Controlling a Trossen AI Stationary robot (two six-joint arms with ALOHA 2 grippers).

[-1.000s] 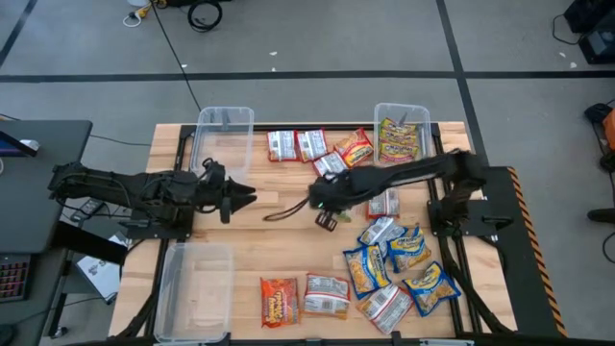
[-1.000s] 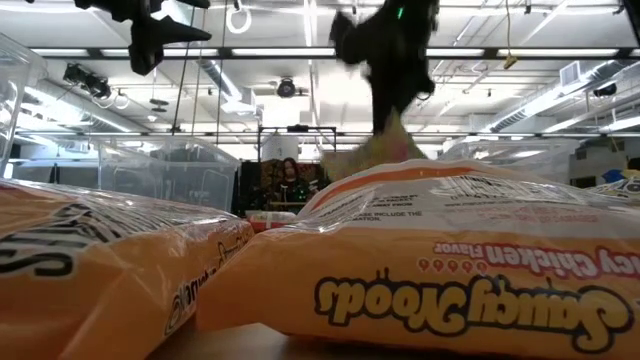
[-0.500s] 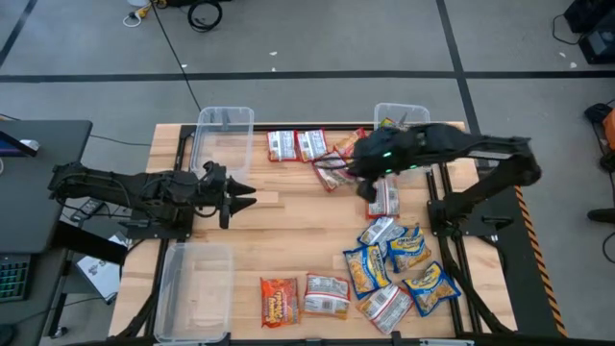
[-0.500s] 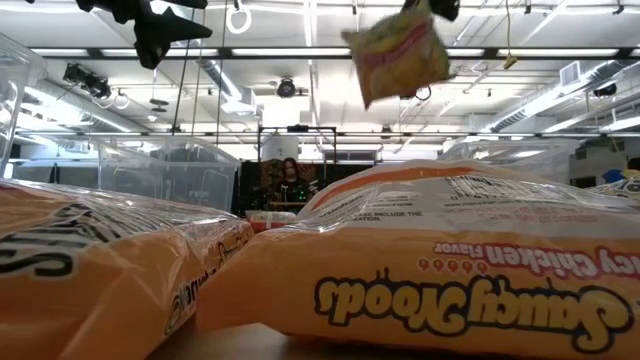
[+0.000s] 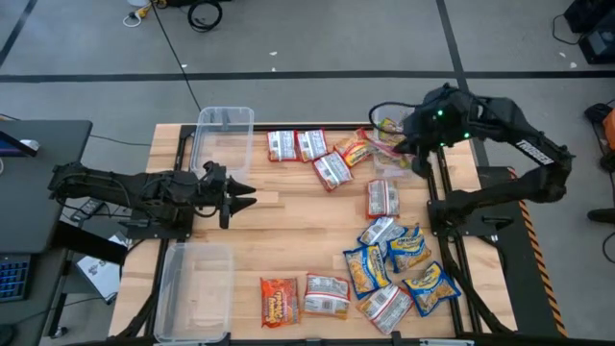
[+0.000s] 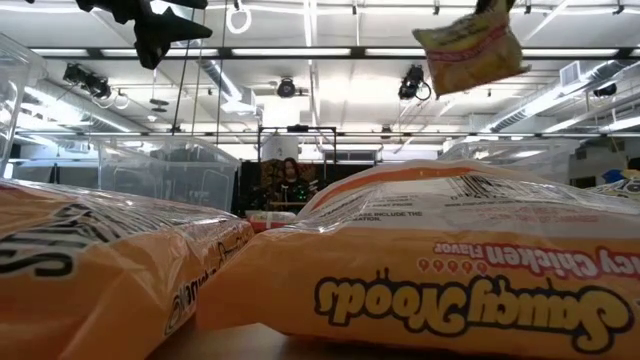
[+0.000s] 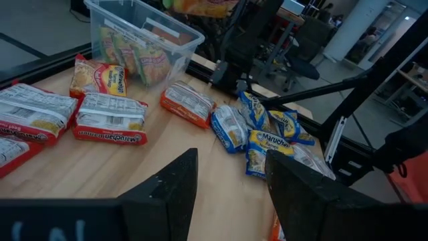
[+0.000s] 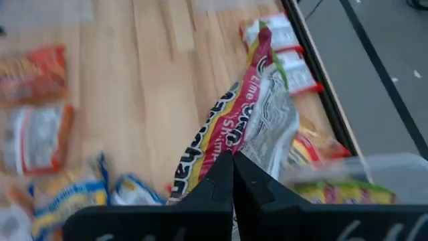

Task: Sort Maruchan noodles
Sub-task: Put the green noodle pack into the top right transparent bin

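Right gripper point(image 8: 233, 175) is seen clamped shut on the edge of a pink, green-yellow and silver noodle packet point(image 8: 234, 130), which hangs limp and crinkled beneath it, its long axis running away from the fingertips. In the high view this right gripper point(image 5: 411, 144) is held above the table's far right corner, over or just beside the clear bin point(image 5: 402, 137) that already holds yellow packets; whether the carried packet is fully over the bin's opening cannot be told. Judged from this, the drop turns on the packet hanging clear of the near wall of that bin, with the right arm by far the nearer one.

On the table point(image 5: 279, 226), blue-and-yellow packets point(image 5: 399, 259) are heaped near the near right corner, with an orange-red packet point(image 5: 279, 298) and a red-and-white one point(image 5: 327, 293) beside them at the near edge. Further red-and-white packets point(image 5: 298, 145) lie flat along the far edge. All are thin glossy plastic pillows.

Left gripper point(image 5: 231, 199) is held over the table's left side, fingers apart and empty, between two empty clear bins, one at the far left point(image 5: 223, 135) and one at the near left point(image 5: 195, 288).
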